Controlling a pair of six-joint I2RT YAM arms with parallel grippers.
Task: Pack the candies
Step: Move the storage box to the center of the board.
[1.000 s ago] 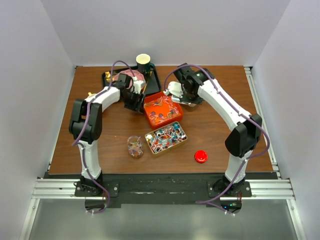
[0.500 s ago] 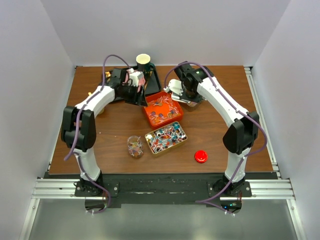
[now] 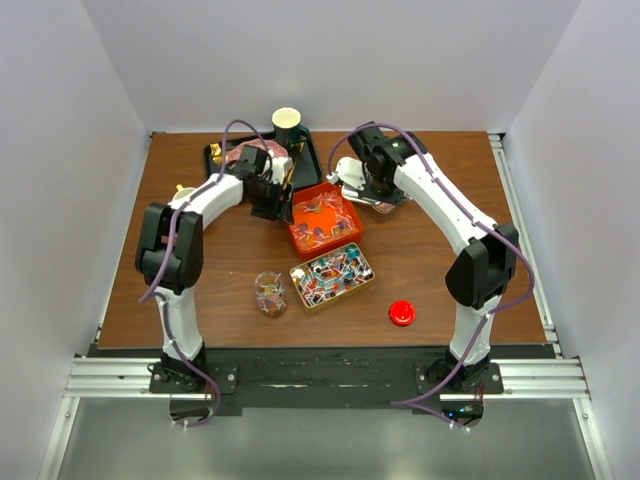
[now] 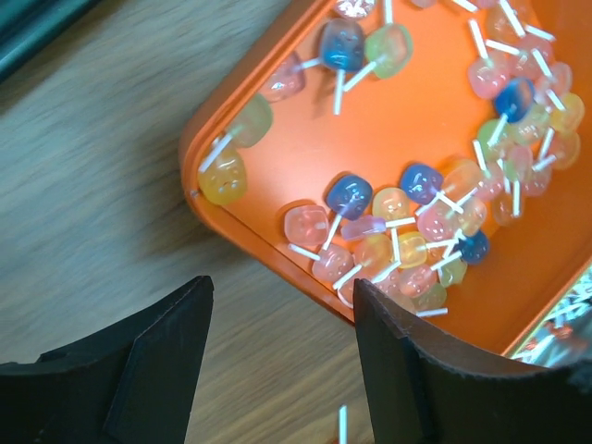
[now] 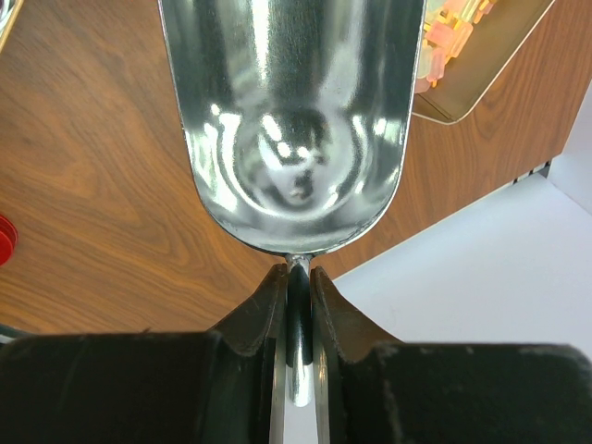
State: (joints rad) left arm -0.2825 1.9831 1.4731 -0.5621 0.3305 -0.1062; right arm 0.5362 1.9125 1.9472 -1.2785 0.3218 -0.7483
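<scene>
Small candies on white sticks (image 4: 407, 213) lie in an orange tray (image 3: 300, 222), whose rim shows in the left wrist view (image 4: 199, 171). Wrapped candies (image 3: 330, 273) fill a gold tin (image 3: 362, 284). My left gripper (image 3: 270, 200) is open and empty (image 4: 282, 319), just above the wood at the tray's left corner. My right gripper (image 3: 372, 188) is shut (image 5: 296, 282) on the handle of a metal scoop (image 5: 296, 120). The scoop (image 3: 362, 196) is empty and sits at the tray's back right edge.
A glass jar (image 3: 268, 293) holding a few candies stands left of the tin. A round red lid (image 3: 402, 313) lies near the front right. A black tray (image 3: 310, 160) at the back has a dark green mug at its back edge.
My left arm lifted and swung toward the back, then came back down beside the orange tray's left corner. The right gripper and scoop shifted only slightly.
</scene>
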